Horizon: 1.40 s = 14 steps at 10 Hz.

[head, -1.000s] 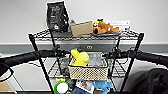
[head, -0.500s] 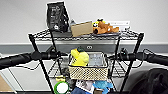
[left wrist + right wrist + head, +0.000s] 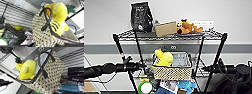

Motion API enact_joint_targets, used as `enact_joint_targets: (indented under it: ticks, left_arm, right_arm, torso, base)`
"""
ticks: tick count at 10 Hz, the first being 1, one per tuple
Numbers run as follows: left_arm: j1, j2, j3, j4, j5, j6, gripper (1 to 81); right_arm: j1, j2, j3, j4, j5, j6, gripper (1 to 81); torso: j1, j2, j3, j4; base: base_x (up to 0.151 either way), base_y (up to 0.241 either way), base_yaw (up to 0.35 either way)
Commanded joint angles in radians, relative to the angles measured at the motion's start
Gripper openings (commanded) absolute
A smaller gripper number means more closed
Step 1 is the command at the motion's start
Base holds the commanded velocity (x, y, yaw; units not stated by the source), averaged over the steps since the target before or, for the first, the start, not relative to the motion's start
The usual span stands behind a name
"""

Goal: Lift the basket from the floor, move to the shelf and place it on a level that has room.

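Since a second ago the small beige woven basket with dark-speckled weave [image 3: 172,70] has stayed in place against the tall black wire rack [image 3: 218,52], and our arms hold much the same reach. It rests between our left hand [image 3: 142,66] and right hand [image 3: 203,68], at the second wire tier [image 3: 198,72]. Our left hand is open, but we cannot tell whether the right hand's fingers are closed or apart. A yellow plush toy [image 3: 58,18] sits inside the basket, beside the dark loop handle [image 3: 46,18] nearest our left hand.
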<state>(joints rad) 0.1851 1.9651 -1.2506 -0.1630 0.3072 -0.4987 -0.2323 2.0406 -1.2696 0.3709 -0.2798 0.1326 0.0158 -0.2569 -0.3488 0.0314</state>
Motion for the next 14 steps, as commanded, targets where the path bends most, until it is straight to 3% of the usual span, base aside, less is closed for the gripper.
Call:
enact_joint_targets:
  ticks: [1,6,10,14]
  left_arm:
    - [0.02,-0.135,0.135,0.066,-0.043,0.002,81.1]
    - [0.415,-0.09,0.088,0.178,-0.232,0.003,81.1]
    - [0.664,0.061,-0.12,0.247,-0.348,0.003,81.1]
    - [0.814,0.238,-0.341,0.283,-0.362,0.005,81.1]
  right_arm:
    - [-0.026,-0.096,0.096,-0.01,0.019,-0.002,81.1]
    - [-0.353,-0.073,-0.008,-0.024,0.059,-0.011,81.1]
    - [-0.575,0.061,-0.18,-0.102,0.116,-0.022,81.1]
    - [-0.74,0.232,-0.423,-0.158,0.122,-0.025,81.1]
  torso:
    - [0.0,0.0,0.0,0.0]
    - [-0.001,0.0,0.001,0.0]
    - [-0.002,-0.001,0.002,0.0]
    - [-0.003,-0.002,0.003,0.0]
  base:
    - [0.0,0.0,0.0]
    - [0.0,0.0,0.0]
    - [0.0,0.0,0.0]
    - [0.0,0.0,0.0]
